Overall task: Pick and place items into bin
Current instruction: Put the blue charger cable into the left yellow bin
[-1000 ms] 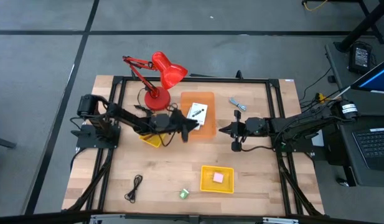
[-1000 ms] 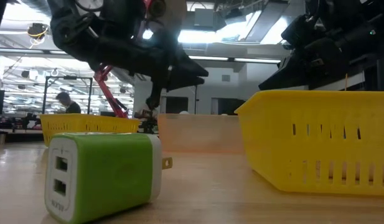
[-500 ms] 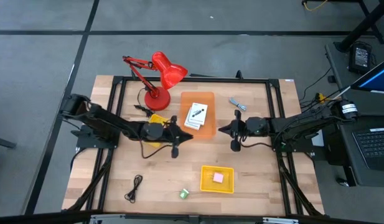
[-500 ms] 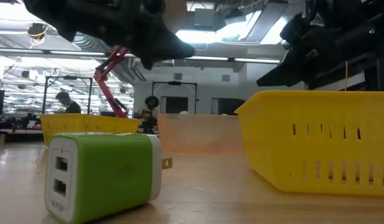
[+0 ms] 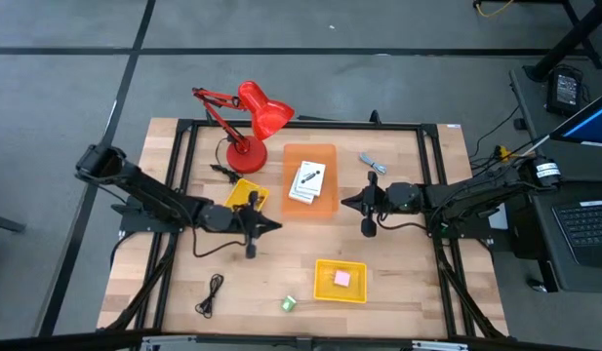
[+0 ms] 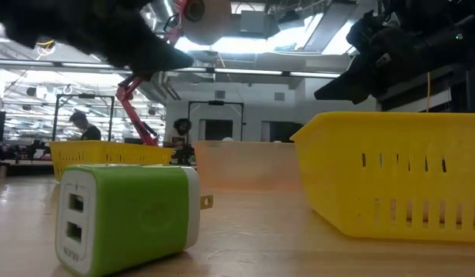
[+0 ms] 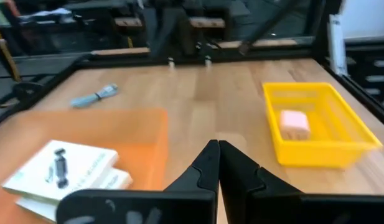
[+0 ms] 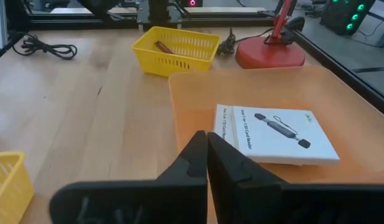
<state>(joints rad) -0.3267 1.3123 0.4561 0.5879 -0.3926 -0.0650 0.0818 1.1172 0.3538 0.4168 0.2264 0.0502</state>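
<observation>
Two white cards (image 5: 305,182) lie stacked in the orange bin (image 5: 325,156); both wrist views show them (image 7: 58,171) (image 8: 272,134). A maroon cord (image 8: 163,46) lies in a small yellow basket (image 5: 244,193). A pink block (image 7: 293,123) sits in another yellow basket (image 5: 340,281). A green block (image 5: 289,303) and a black cord (image 5: 211,292) rest on the table near its front edge. My left gripper (image 5: 271,227) hovers shut, left of the bin and nearer the front. My right gripper (image 5: 345,204) hovers shut at the bin's right edge.
A red desk lamp (image 5: 250,122) stands at the back, left of the bin. A grey cable (image 5: 372,163) lies right of the bin. In the low view the green block (image 6: 129,215) and the yellow basket (image 6: 399,173) fill the foreground. Bare wood lies between the baskets.
My left gripper has drawn back from the orange bin toward the table's left and near edges, has rolled about its own axis, and has shut with nothing between its fingers. My right gripper has stayed in place.
</observation>
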